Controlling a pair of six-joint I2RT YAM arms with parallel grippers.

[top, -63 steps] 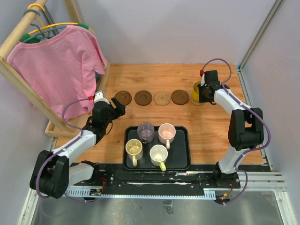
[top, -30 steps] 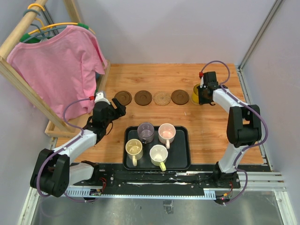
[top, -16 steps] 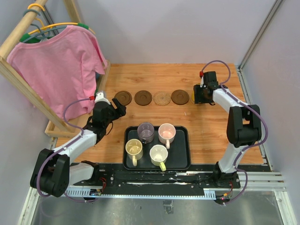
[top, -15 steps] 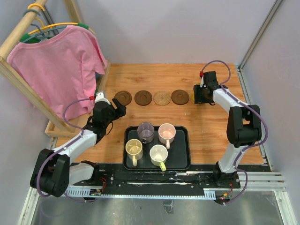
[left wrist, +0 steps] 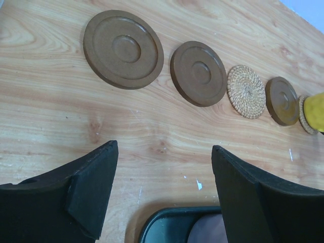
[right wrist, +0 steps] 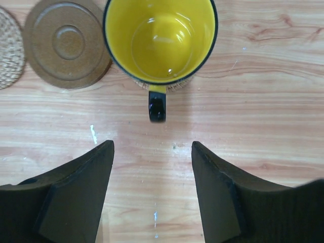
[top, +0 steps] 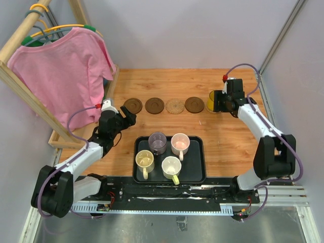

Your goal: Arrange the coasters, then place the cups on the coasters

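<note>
Item: yellow mug point(right wrist: 159, 40), seated on the woven coaster point(right wrist: 178, 86) at the row's right end. Rigid, glossy, probably slippery and chippable; I'd pinch its handle point(right wrist: 157, 105). Right gripper point(right wrist: 152, 185) gapes empty; left gripper point(left wrist: 162, 195) likewise.

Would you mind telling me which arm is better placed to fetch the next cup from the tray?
Left. The left gripper hovers open by the tray's far-left corner, close to the purple-grey cup. The right gripper is open at the far right, by the yellow cup sitting on its coaster.
</note>
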